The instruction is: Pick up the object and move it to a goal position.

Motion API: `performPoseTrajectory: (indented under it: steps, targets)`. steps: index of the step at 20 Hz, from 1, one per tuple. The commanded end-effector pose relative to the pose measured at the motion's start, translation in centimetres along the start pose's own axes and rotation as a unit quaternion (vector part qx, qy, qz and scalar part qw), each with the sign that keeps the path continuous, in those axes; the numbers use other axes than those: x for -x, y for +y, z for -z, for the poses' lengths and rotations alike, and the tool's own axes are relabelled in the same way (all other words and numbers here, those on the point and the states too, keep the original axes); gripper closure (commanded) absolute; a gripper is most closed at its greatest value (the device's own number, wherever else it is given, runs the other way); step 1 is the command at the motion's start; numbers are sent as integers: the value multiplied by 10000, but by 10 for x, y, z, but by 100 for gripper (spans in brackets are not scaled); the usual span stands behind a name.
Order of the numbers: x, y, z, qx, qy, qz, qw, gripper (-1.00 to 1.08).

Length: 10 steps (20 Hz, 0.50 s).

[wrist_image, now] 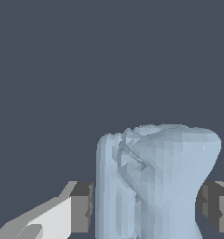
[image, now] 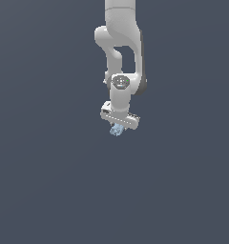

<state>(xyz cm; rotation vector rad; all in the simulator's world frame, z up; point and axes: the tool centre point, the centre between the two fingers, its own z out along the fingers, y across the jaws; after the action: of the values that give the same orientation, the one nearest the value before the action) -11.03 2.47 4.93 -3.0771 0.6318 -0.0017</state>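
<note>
In the exterior view a white-grey jointed robot arm [image: 120, 47] comes down from the top edge, just right of centre, against a flat, dark slate-blue ground [image: 45, 181] that fills the whole frame. Whether that ground is a table cannot be told. The arm ends in a white, bar-shaped hand [image: 118, 127] a little above the middle of the frame, its crossbar tilted so that the end toward the exterior view's right sits lower.

Directly under that crossbar, near the frame's centre, sits the small pale light-blue, lumpy, slightly translucent object [image: 117, 129] — far smaller than the hand and touching its underside. Whether it rests on the ground or hangs clear of it cannot be judged from this view.

The wrist view shows the same piece close up [wrist_image: 156, 182]: a faceted, irregular blue mass with a folded crease down its front, filling the lower middle of the picture. A dark grey pad [wrist_image: 81, 207] on a white finger stands at one flank, with a thin sliver of background showing between it and the object; a second dark pad [wrist_image: 212, 205] stands against the other flank. The hand is set wide around the object — bracketing it on both sides, though firm contact on both pads cannot be confirmed.
</note>
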Motion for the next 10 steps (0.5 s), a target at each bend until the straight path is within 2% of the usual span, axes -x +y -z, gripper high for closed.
performPoseTrajectory:
  steps: [1,10]
  targets:
    - [0,0,0,0,-1,2,10000,108]
    - [-7,3,26,0,-1,2,10000,108]
